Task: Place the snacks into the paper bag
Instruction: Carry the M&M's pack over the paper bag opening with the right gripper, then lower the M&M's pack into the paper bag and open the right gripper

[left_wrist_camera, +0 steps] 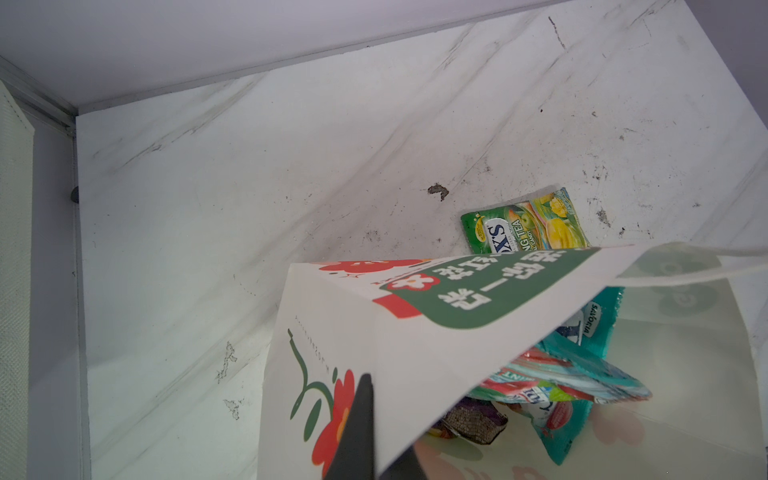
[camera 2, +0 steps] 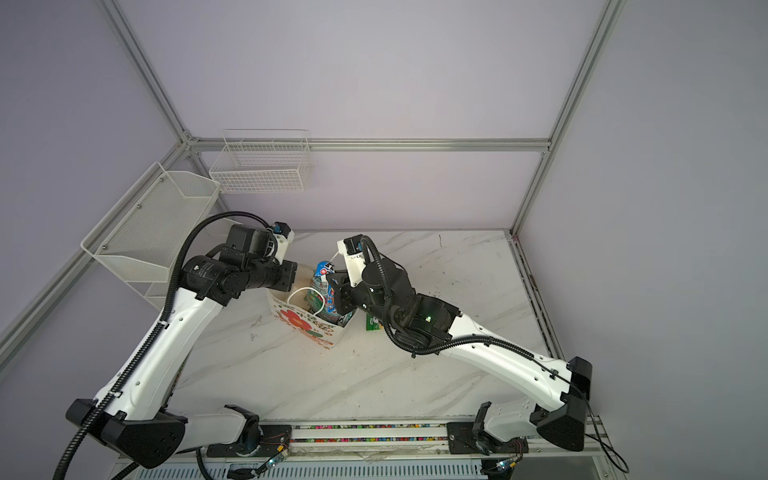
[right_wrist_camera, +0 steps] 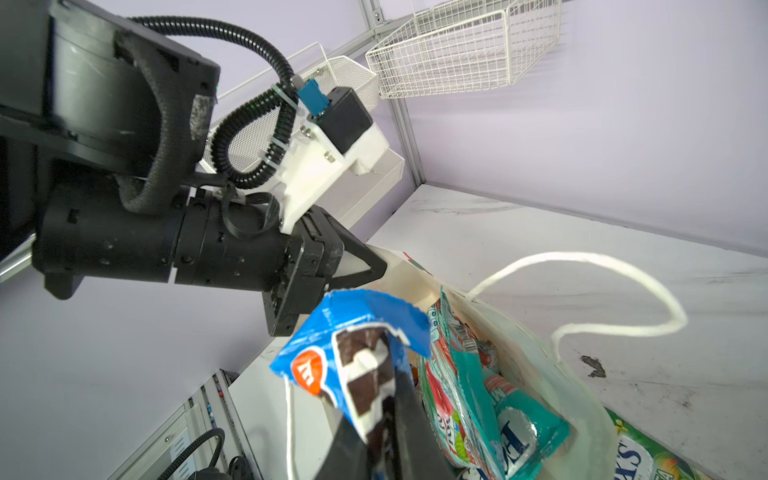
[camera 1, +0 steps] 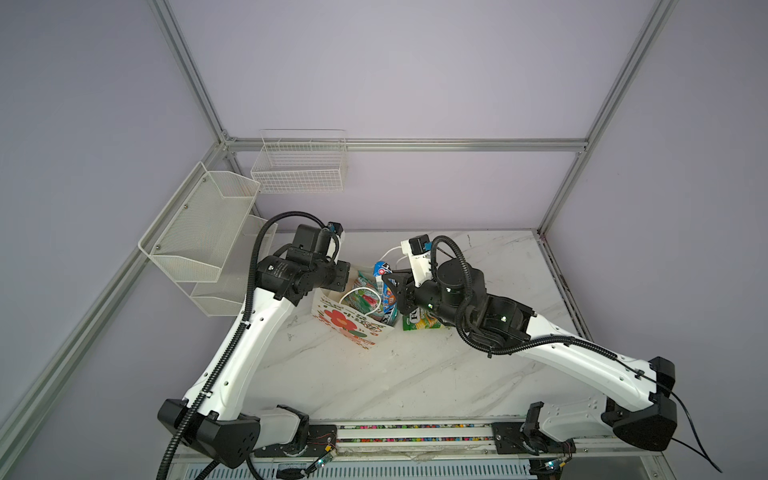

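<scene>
Up close, the right wrist view shows the right end effector (right_wrist_camera: 374,432) nipped tight on a crumpled blue m&m's packet (right_wrist_camera: 332,357), held over the mouth of the paper bag (right_wrist_camera: 582,415). Both top views reduce that packet to a blue scrap above the bag. The left end effector (right_wrist_camera: 376,266) is clamped on the bag's rim on the side toward the tabletop's left edge, a grip the left wrist view gives only as one dark finger (left_wrist_camera: 361,415) against the printed wall. That view looks inside, where a teal-red FOX'S bag (left_wrist_camera: 582,374) leans over a small dark-brown wrapper (left_wrist_camera: 473,424). The white bag, printed with a red flower and a green panel of Chinese characters, stands left of the middle of the marble-patterned tabletop (camera 1: 415,374), one cord handle (right_wrist_camera: 582,257) looping loose. A green-yellow FOX'S bag (left_wrist_camera: 528,220) lies flat just beside it, toward the right edge.
</scene>
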